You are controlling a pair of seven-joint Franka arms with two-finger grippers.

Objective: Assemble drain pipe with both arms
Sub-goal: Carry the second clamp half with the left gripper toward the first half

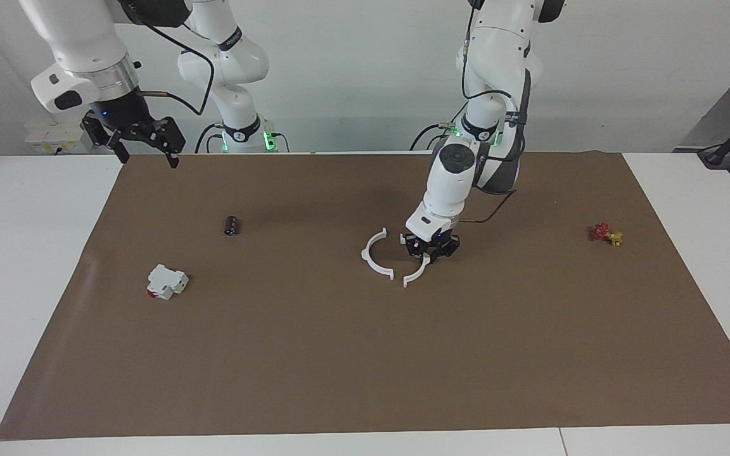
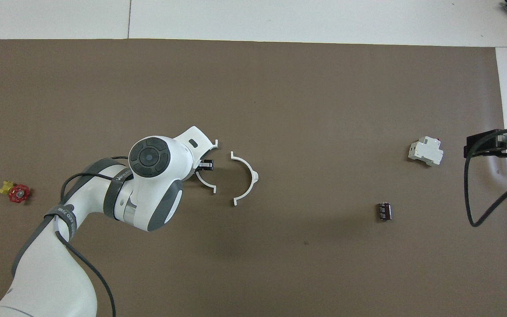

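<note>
Drain pipe halves nearly meet: the left gripper (image 1: pixel 431 248), pinching one half-ring (image 1: pixel 417 273) low at mid-mat, seemingly just off the surface, faces the loose half-ring (image 1: pixel 372 256) just beside it toward the right arm, whose spread right gripper (image 1: pixel 142 140) waits.

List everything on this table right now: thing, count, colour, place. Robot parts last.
Free half-ring: 1, white, flat mid-mat.
Held half-ring: 1, white, in the left tool, beside the free one toward the left arm's end, ends facing, a gap between them.
Blocky part: 1, white with red end, toward the right arm's end.
Small cylinder: 1, dark, nearer the robots than the blocky part.
Valve: 1, red and yellow, toward the left arm's end.
Mat: 1, brown, covering the white table.
Left tool: 1, black, shut on the held half-ring.
Right tool: 1, black, open, raised over the mat's side edge, waiting.
</note>
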